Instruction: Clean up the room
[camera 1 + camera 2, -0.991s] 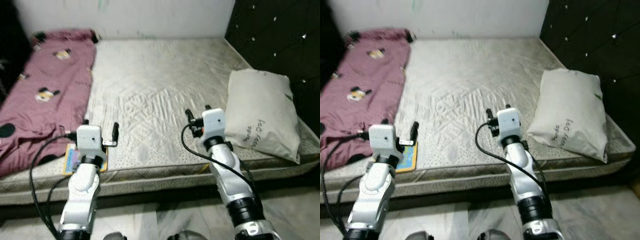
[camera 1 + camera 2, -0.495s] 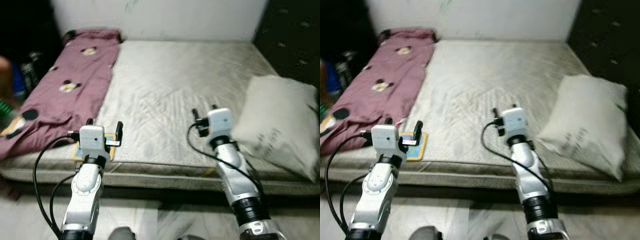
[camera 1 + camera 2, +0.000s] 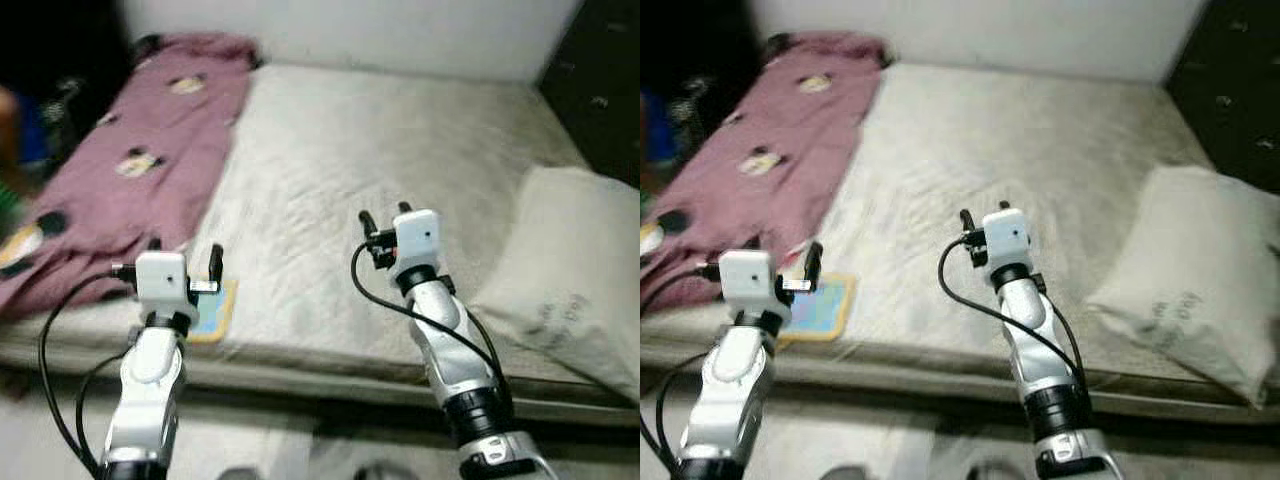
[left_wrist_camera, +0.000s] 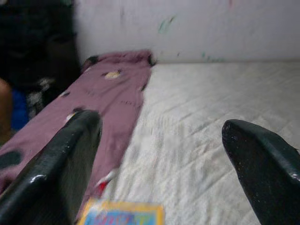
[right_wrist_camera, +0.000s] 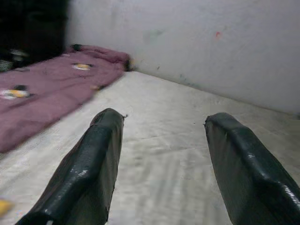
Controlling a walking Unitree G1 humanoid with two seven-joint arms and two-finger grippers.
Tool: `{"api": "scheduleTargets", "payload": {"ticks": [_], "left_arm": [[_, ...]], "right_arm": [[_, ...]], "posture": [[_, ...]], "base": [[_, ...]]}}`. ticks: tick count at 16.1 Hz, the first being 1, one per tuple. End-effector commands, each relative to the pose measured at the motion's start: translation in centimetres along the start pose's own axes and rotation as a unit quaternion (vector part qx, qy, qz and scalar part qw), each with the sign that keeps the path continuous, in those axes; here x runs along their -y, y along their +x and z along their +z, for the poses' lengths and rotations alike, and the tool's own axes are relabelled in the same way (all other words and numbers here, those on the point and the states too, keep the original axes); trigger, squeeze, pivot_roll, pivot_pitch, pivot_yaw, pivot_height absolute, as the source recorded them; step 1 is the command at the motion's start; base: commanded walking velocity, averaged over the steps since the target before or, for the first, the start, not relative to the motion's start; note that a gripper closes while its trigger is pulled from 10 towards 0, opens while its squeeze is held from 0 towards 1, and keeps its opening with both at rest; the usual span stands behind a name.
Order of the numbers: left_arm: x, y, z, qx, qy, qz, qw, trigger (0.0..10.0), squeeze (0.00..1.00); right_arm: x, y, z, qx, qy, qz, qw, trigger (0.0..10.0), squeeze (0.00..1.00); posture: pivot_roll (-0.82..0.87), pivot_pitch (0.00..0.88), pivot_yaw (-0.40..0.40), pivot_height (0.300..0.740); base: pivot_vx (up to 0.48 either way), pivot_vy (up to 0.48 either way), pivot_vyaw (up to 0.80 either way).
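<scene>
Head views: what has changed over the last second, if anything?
The camera has swung left, sliding the scene rightward; the things themselves have not moved. Both grippers, left and right, stay open and empty above the mattress. The maroon blanket, pillow and colourful book lie as before.

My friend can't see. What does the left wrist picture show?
Two open black fingers of the left gripper point across a bare grey mattress. A maroon blanket lies along one side, and a colourful book sits just below the fingers.
</scene>
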State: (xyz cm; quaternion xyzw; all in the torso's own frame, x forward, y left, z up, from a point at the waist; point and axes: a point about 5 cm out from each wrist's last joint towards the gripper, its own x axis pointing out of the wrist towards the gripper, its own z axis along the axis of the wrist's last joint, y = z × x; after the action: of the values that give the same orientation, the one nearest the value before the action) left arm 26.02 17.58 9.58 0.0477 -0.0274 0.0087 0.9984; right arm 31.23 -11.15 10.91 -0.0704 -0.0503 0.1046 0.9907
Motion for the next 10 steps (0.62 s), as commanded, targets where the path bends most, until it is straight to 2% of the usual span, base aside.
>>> {"api": "scheduleTargets", "payload": {"ticks": [1, 6, 7, 8, 10], "left_arm": [[0.99, 0.01, 0.09, 0.0, -0.008, -0.015, 1.0, 10.0, 0.0], [0.89, 0.01, -0.1, -0.008, 0.002, -0.007, 1.0, 10.0, 0.0], [0.85, 0.0, -0.12, -0.008, 0.002, -0.005, 1.0, 10.0, 0.0], [0.65, -0.03, -0.09, -0.005, -0.01, 0.005, 1.0, 10.0, 0.0], [0.55, 0.05, -0.24, -0.013, -0.007, 0.009, 1.0, 10.0, 0.0]], "right_arm": [[1.29, -0.36, -0.42, -0.008, -0.005, -0.018, 1.0, 10.0, 0.0], [1.44, -0.39, -0.54, -0.011, 0.002, -0.022, 1.0, 10.0, 0.0], [1.48, -0.4, -0.56, -0.01, 0.004, -0.024, 1.0, 10.0, 0.0], [1.53, -0.43, -0.57, -0.009, 0.005, -0.027, 1.0, 10.0, 0.0], [1.59, -0.45, -0.61, -0.008, 0.007, -0.031, 0.999, 10.0, 0.0]], "posture": [[-0.03, 0.0, -0.016, 0.74], [-0.03, 0.0, -0.015, 0.74], [-0.03, 0.0, -0.015, 0.74], [-0.03, 0.0, -0.013, 0.74], [-0.03, 0.0, -0.006, 0.74]], "base": [[0.24, 0.0, 0.0], [0.0, 0.0, 0.0], [0.0, 0.0, -0.4], [0.0, 0.0, 0.0], [0.0, 0.0, 0.0]]}}
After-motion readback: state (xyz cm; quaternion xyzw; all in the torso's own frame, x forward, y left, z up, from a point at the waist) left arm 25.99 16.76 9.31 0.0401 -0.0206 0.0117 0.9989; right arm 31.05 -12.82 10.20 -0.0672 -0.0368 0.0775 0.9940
